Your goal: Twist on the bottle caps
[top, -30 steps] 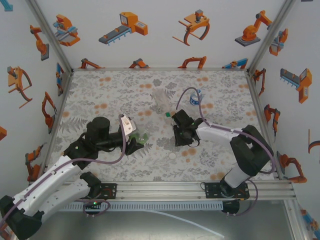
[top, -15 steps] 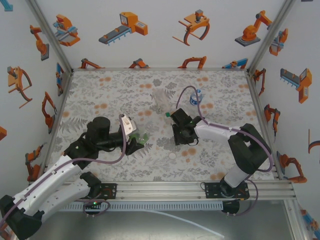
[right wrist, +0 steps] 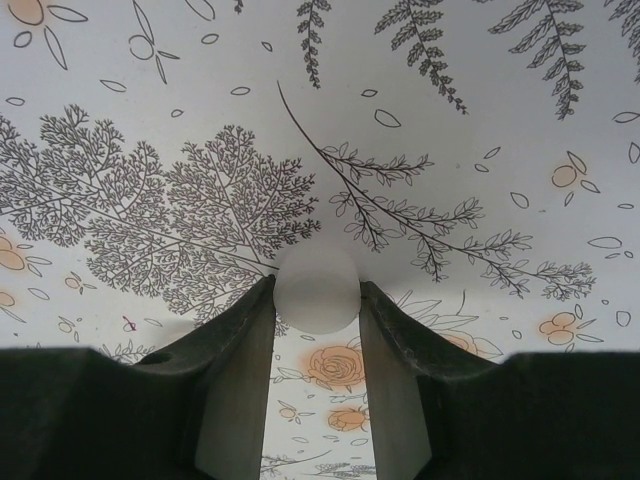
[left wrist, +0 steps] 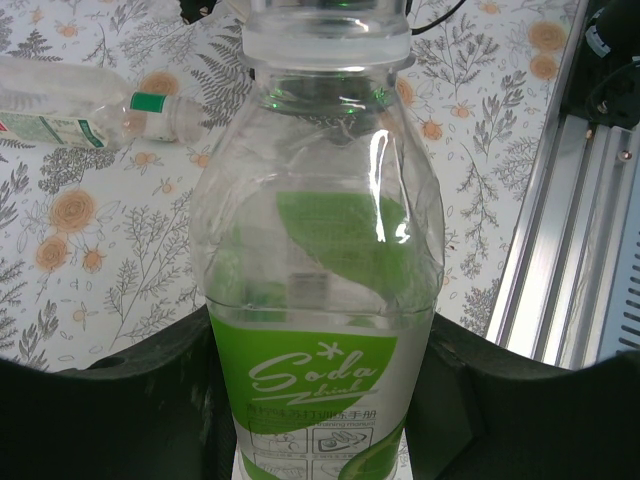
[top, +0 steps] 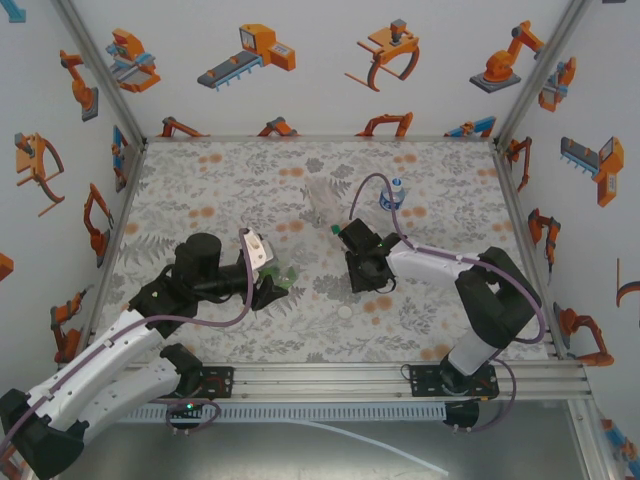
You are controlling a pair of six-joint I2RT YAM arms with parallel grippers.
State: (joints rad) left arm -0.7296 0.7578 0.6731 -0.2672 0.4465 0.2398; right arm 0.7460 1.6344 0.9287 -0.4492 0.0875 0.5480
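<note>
Near the middle of the floral table [top: 200, 180], on the left: left gripper [top: 274, 291] clamped around the body of the green-tinted bottle [left wrist: 318, 330], dark fingers [left wrist: 150, 400] pressed against both sides of its label. On the right, close above the print: right gripper [right wrist: 317, 296] with its fingertips apart. Beside that gripper, toward the near edge: a pale cap [top: 345, 312], lying free. Farther back: colourless bottle [top: 322, 198] on its side, green label patch on its neck, blue-labelled bottle [top: 392, 194] to the right.
</note>
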